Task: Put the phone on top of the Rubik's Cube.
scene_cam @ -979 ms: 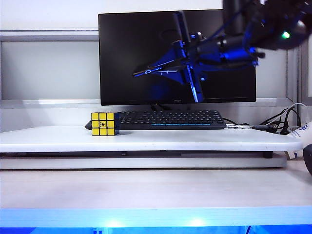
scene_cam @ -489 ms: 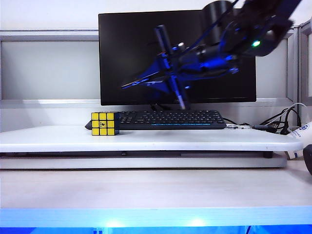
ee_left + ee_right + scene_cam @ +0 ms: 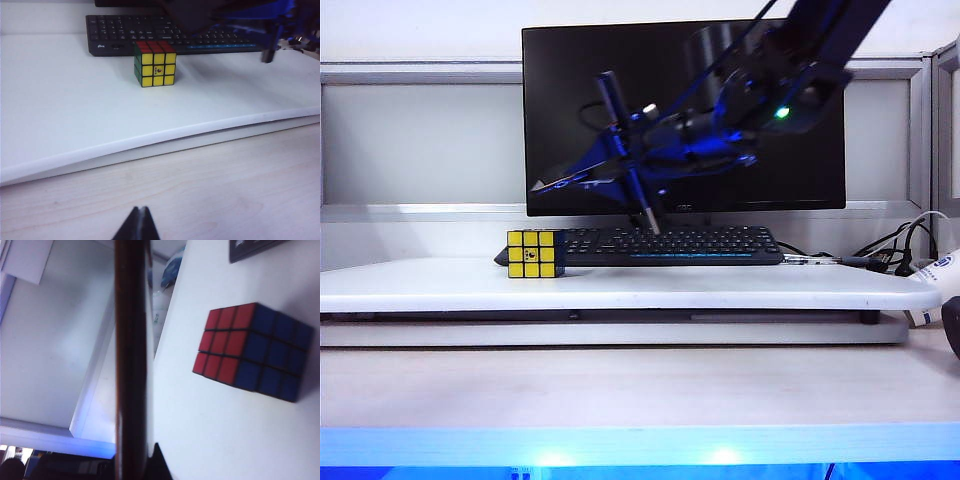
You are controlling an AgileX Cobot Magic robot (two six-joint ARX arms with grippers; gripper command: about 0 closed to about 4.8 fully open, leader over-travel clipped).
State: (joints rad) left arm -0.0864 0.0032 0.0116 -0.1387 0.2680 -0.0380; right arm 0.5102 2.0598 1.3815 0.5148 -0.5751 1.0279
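Carrying phone (image 3: 625,150) clamped, right gripper (image 3: 620,165) moved nearer Rubik's Cube (image 3: 536,253); left gripper (image 3: 136,226) fingers together.

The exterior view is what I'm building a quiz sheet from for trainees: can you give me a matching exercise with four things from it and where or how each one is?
Things:
1. phone
2. Rubik's Cube
3. keyboard
4. left gripper

States or places:
A. lying just behind the cube, under the monitor
B. shut and holding nothing, low over the wooden table, seen only in the left wrist view
C. held edge-on in the air by the right gripper, tilted, above the keyboard
D. standing on the white board, yellow face toward the camera

Pairs: 1-C, 2-D, 3-A, 4-B
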